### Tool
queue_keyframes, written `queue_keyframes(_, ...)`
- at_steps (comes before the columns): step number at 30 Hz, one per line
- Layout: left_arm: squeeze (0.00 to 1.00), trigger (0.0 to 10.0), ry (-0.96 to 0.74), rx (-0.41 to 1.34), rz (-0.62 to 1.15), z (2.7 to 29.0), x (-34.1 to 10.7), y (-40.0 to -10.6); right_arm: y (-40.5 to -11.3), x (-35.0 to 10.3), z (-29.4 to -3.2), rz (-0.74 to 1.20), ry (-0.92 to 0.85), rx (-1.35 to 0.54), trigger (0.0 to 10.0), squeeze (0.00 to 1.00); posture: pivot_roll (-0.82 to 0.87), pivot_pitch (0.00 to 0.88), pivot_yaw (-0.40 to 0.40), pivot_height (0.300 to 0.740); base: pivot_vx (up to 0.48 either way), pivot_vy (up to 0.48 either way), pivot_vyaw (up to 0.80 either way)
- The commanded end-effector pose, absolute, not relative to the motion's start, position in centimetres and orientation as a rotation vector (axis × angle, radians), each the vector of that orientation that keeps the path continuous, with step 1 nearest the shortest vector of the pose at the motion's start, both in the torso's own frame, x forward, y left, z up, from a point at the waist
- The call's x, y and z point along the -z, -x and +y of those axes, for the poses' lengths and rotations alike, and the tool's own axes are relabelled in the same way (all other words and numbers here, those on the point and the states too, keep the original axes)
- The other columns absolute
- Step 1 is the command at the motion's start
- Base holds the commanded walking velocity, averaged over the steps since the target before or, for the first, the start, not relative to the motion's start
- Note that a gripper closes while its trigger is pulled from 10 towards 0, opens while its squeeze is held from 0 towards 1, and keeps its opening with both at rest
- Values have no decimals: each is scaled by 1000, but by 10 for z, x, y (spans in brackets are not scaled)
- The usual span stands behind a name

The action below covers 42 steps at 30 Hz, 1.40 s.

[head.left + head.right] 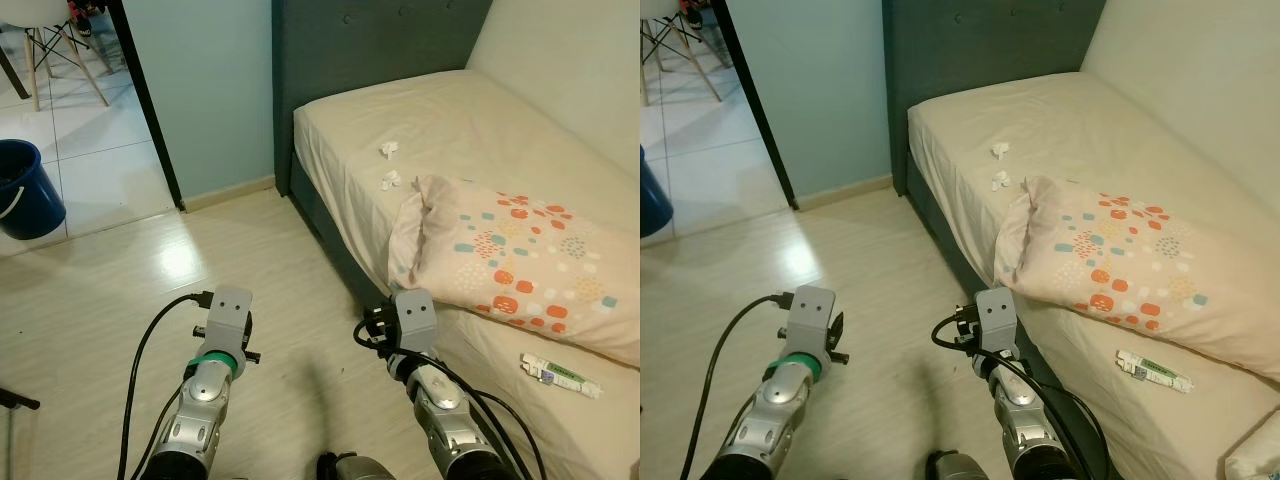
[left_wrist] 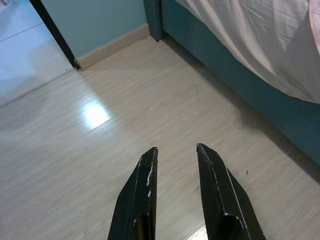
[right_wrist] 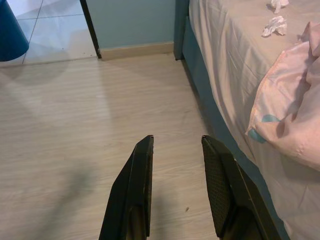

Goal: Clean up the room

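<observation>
Two crumpled white tissues lie on the cream bed sheet (image 1: pixel 470 120), one (image 1: pixel 389 150) just behind the other (image 1: pixel 390 180); the right wrist view shows them too (image 3: pixel 274 25). A patterned pillow (image 1: pixel 510 260) lies beside them. Further down the mattress sits a small white and green tube (image 1: pixel 560 375). My left gripper (image 2: pixel 176 148) hovers open over the wooden floor with nothing between its fingers. The right gripper (image 3: pixel 177 137) is open and empty as well, above the floor close to the bed's blue side (image 3: pixel 200 65).
A blue bucket (image 1: pixel 25 190) stands on the white tiles beyond the dark door frame (image 1: pixel 150 100). A white chair (image 1: pixel 50 30) is further back in that room. The bed's blue headboard (image 1: pixel 370 40) meets the pale blue wall.
</observation>
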<state>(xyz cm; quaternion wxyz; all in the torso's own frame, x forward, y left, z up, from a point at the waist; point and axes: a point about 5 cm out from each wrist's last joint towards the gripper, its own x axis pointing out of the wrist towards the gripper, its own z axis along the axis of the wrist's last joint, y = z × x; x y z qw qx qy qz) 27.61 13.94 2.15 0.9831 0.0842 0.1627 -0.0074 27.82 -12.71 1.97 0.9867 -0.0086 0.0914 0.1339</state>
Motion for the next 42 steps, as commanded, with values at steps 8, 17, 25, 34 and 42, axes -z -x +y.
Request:
queue_keyframes(8, 0, 10000, -171, 23, 361, 138, -15, -272, -274, -15, -127, 197, 8, -269, 10000, 0, -41, 34, -32, 740, 0, 0, 0)
queue_keyframes(17, 0, 10000, -171, 24, 361, 137, -15, -272, -274, -14, -126, 206, -32, -267, 10000, 0, -42, 36, -32, 740, 0, 0, -263)
queue_keyframes(25, 0, 10000, -169, 24, 361, 137, -16, -273, -274, -15, -127, 206, -28, -267, 10000, 0, -41, 37, -32, 740, 0, 0, -788)
queue_keyframes(34, 0, 10000, -145, 44, 374, 134, -16, -272, -274, -15, -127, 207, -27, -269, 10000, 0, -42, 36, -31, 740, 0, 0, -788)
queue_keyframes(42, 0, 10000, -133, 57, 354, 132, -19, -273, -275, -15, -127, 207, -28, -274, 10000, 0, -42, 30, -32, 740, 0, 0, -788)
